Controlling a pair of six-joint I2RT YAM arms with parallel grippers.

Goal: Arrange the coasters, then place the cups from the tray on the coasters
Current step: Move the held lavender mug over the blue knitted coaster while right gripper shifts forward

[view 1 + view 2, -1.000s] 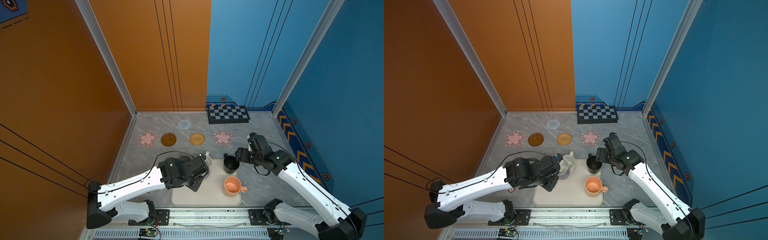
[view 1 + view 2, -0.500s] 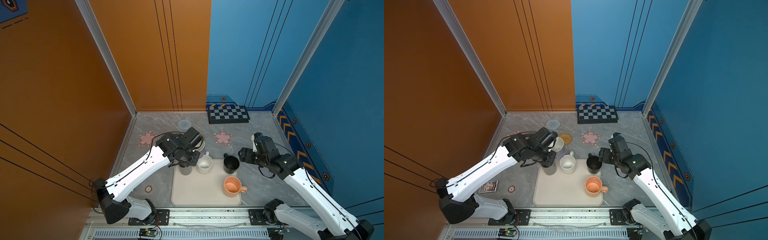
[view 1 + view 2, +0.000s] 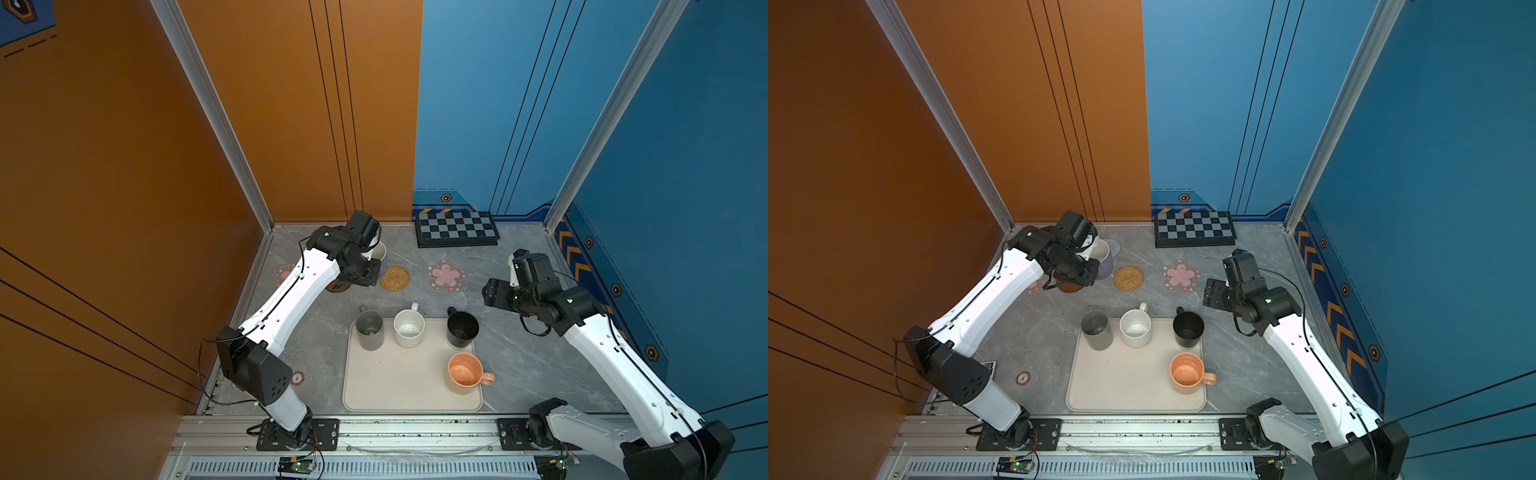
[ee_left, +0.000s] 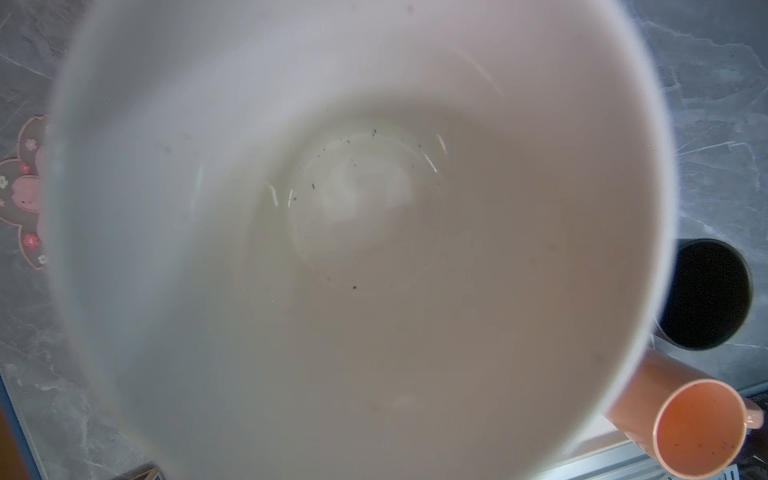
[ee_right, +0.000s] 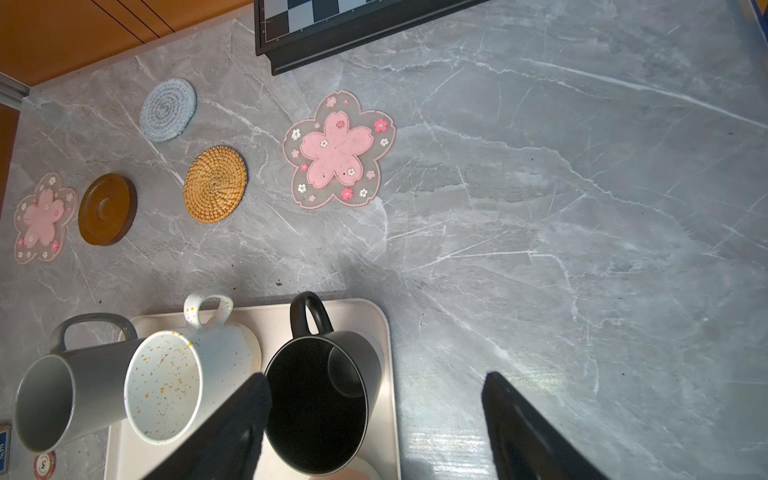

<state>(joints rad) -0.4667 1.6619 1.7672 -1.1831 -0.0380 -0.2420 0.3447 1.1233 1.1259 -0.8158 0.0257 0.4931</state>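
Left gripper [image 3: 1093, 271] is clamped on the lavender mug with white inside [image 3: 1103, 257], at the far left of the grey marble table [image 3: 519, 365]. The mug's white interior fills the left wrist view. Cannot tell whether the mug touches down.

The grey-blue knitted round coaster [image 3: 1115, 246] shows just beyond it. The brown ringed disc coaster [image 3: 336, 286] and one clear pink-flower coaster [image 3: 284, 272] are mostly hidden under that arm. The tan woven rattan round coaster [image 3: 394, 277] and the second pink-flower coaster [image 3: 445, 275] lie bare.

Right gripper [image 3: 492, 293] has its jaws wide apart, holds nothing and hovers near the black mug [image 3: 461, 330].

The grey mug [image 3: 369, 330], speckled white mug [image 3: 409, 328], black mug and peach-orange mug [image 3: 463, 374] stand on the large cream-white tray [image 3: 399, 382].
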